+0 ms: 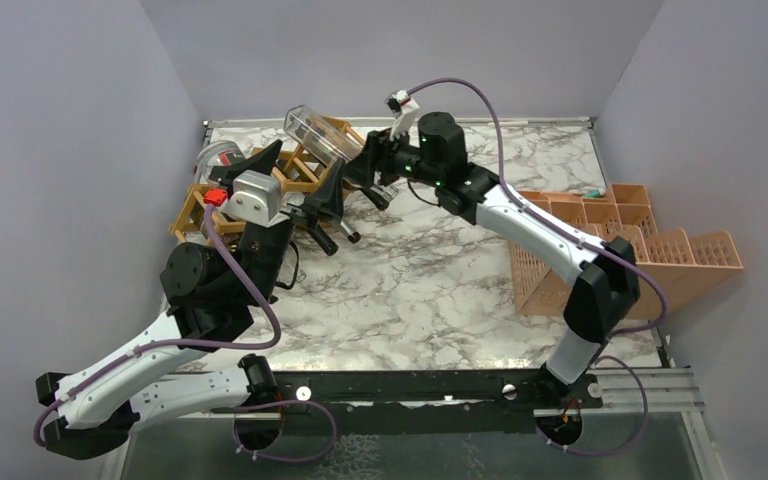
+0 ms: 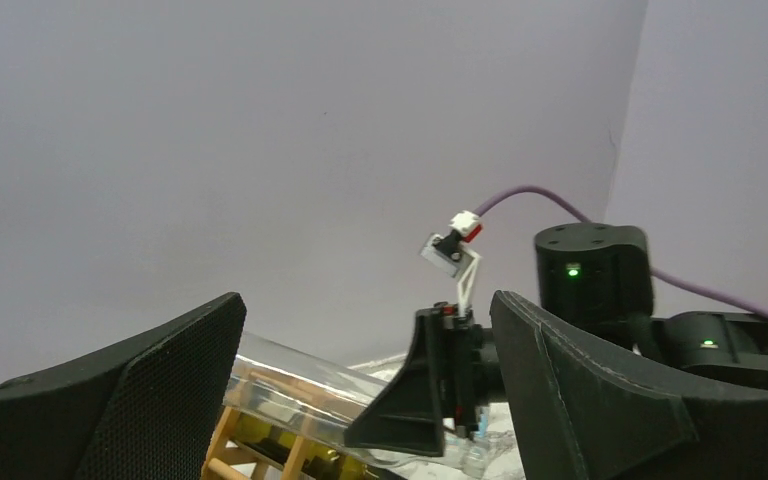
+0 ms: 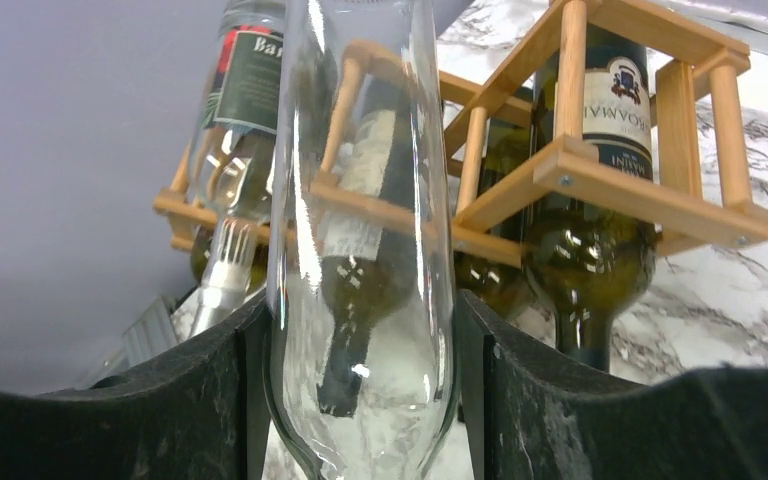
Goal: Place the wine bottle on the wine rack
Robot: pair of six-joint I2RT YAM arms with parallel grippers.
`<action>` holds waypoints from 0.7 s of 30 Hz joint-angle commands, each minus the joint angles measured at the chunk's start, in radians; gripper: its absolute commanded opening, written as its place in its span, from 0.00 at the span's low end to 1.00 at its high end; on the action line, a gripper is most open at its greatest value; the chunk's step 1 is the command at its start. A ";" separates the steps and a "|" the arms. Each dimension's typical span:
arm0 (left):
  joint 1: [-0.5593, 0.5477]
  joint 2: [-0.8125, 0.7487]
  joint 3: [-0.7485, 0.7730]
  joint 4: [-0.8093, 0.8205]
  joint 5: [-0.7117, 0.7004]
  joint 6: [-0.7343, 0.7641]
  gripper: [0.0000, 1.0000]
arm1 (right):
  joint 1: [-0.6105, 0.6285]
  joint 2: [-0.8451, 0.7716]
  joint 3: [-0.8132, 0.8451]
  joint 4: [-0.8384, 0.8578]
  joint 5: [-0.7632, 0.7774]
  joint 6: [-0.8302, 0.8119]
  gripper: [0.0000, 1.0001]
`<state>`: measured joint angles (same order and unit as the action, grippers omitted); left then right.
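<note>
Bottle position: the clear glass wine bottle [image 1: 318, 134] lies tilted over the top bars of the wooden rack [image 1: 222, 213]. Its base points toward the back wall and its narrow end toward the right gripper [image 1: 372, 166]. Whether the bottle rests fully on the bars cannot be determined from these views.

Right gripper state: pinching the bottle. In the right wrist view the clear bottle [image 3: 360, 230] fills the gap of the gripper [image 3: 360, 320], with both black fingers [image 3: 210, 400] pressed against the glass.

Left gripper state: spread, holding nothing. In the top view the left gripper [image 1: 305, 172] sits over the rack, just beside the bottle. In the left wrist view the gripper [image 2: 367, 300] shows its two fingers [image 2: 150, 400] wide apart. The bottle [image 2: 290, 385] and the right gripper [image 2: 430, 400] are visible low between them.

Rack contents: dark bottles [image 3: 590, 250] with labels occupy the openings of the rack [image 3: 650, 170], their necks pointing toward the near side.

Surroundings: the rack stands at the far left of the marble-pattern table [image 1: 440, 270]. A salmon-pink gridded crate [image 1: 620, 240] stands at the right edge, well apart from the rack.
</note>
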<state>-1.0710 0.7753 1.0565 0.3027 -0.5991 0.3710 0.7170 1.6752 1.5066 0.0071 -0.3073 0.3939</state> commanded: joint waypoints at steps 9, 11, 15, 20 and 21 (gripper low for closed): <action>-0.003 -0.063 0.047 -0.158 -0.132 -0.085 0.99 | 0.037 0.340 0.390 0.016 0.111 0.015 0.04; -0.003 -0.070 0.056 -0.188 -0.149 -0.102 0.99 | 0.041 0.379 0.431 -0.006 0.115 0.018 0.08; -0.003 -0.088 0.043 -0.199 -0.166 -0.114 0.99 | 0.052 0.424 0.458 -0.024 0.137 0.014 0.23; -0.003 -0.092 0.044 -0.254 -0.168 -0.140 0.99 | 0.053 0.456 0.470 -0.037 0.152 0.016 0.39; -0.003 -0.092 0.041 -0.263 -0.171 -0.140 0.99 | 0.053 0.463 0.478 -0.042 0.151 0.013 0.41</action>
<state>-1.0710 0.6907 1.0790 0.0986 -0.7353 0.2615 0.7631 2.1124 1.9186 -0.0685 -0.1940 0.4099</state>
